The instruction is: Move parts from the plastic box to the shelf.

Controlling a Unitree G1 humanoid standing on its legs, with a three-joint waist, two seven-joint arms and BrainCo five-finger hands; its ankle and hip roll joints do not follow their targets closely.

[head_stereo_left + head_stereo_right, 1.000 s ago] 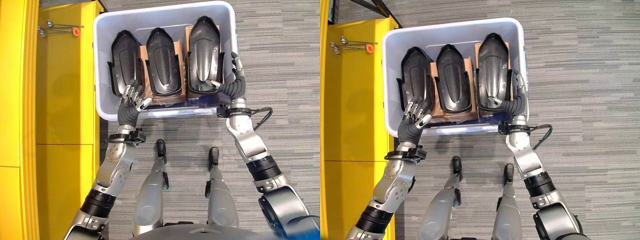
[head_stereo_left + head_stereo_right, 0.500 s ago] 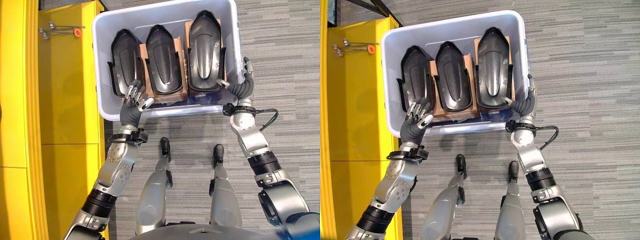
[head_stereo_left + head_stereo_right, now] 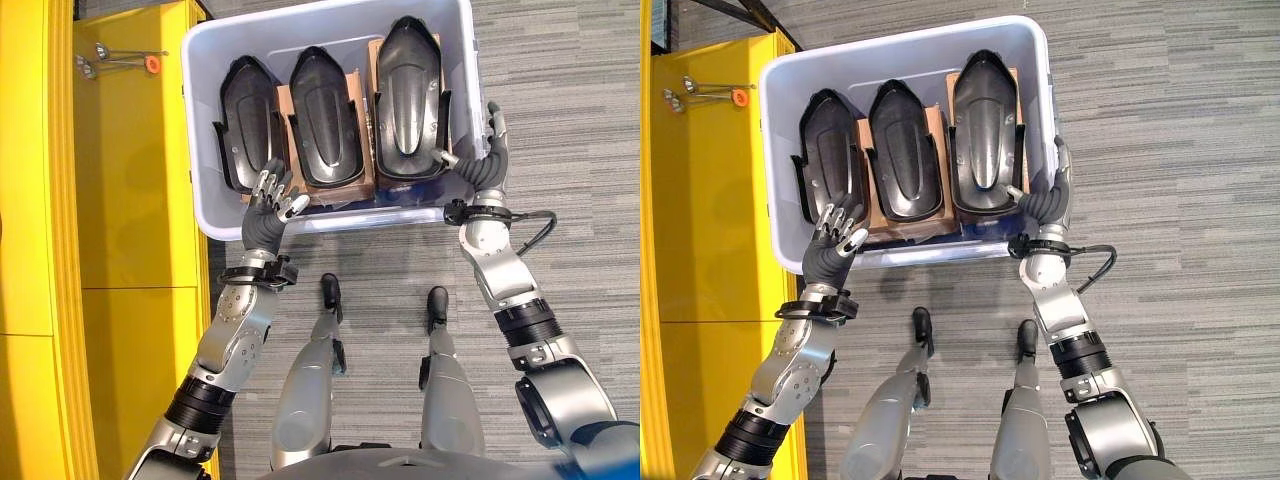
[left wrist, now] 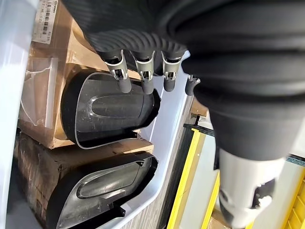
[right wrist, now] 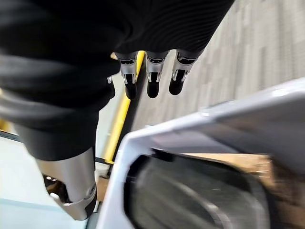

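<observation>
A pale plastic box stands on the carpet with three black moulded parts side by side on cardboard trays: left part, middle part, right part. My left hand hovers at the box's near left corner, open, its fingers relaxed just above the near end of the left part. My right hand sits at the box's right wall near the front corner, open. Its fingers lie straight outside the rim and its thumb reaches over the rim towards the right part.
A yellow shelf runs along the left side of the box, with a few small metal tools lying at its far end. Grey striped carpet spreads to the right of the box.
My right hand has moved only a little at the box's right wall. The left hand has hardly moved.
</observation>
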